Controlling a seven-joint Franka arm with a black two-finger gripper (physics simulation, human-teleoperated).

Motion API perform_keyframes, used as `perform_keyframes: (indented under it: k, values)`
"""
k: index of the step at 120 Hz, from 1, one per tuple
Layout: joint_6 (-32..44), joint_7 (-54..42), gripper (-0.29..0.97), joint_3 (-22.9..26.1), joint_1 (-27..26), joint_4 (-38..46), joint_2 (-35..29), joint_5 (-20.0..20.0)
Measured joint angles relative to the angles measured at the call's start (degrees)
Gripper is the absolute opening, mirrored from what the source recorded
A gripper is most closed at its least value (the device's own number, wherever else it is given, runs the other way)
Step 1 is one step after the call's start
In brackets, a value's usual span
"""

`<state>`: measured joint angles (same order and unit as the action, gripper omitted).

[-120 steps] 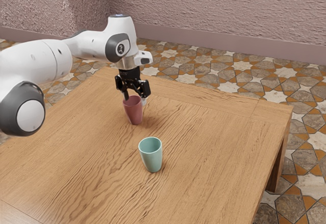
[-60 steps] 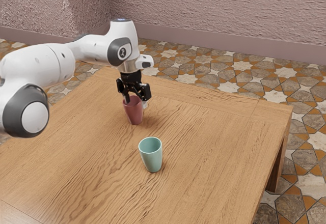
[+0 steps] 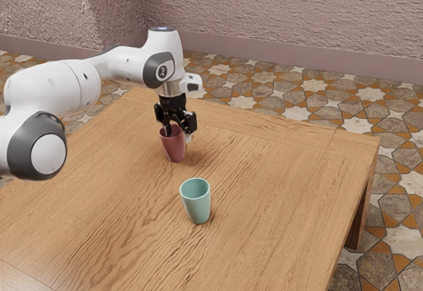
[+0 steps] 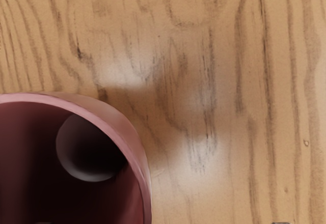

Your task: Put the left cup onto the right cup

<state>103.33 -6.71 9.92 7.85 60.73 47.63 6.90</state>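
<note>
2 jaws of the gripper (image 3: 177,133) stand spread astride the maroon cup's (image 3: 172,147) rim near the table's (image 3: 284,172) far edge, so an off-centre pinch could tip it short of the teal cup (image 3: 195,202).

Exterior view: bright, even light fell from above. The arm's (image 3: 59,86) white shells were lit on top and greyed beneath, and the teal cup (image 3: 195,202) and pink cup (image 3: 173,147) threw only faint, soft-edged shadows at their bases on the wooden table (image 3: 284,192). Wrist view: pale patches of sheen lay on the wood grain, with a soft dark shadow just beside the pink cup's rim. Cup interior: deep maroon and dim, its lighter round floor half in shade.
</note>
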Motion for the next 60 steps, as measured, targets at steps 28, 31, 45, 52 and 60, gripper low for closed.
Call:
perform_keyframes:
  k: [28, 31, 45, 52, 60]
  values:
    - [0.1, 0.0, 0.43, 0.0, 0.1, -0.6, 0.5, 0.6]
    - [0.1, 0.0, 0.42, 0.0, 0.1, -0.6, 0.5, 0.7]
    - [0.2, 0.0, 0.39, 0.1, 0.1, -0.6, 0.8, 1.1]
    - [0.3, 0.0, 0.38, 0.1, 0.1, -0.7, 0.9, 1.3]
    - [0.3, 0.0, 0.36, 0.1, 0.1, -0.9, 1.2, 1.4]
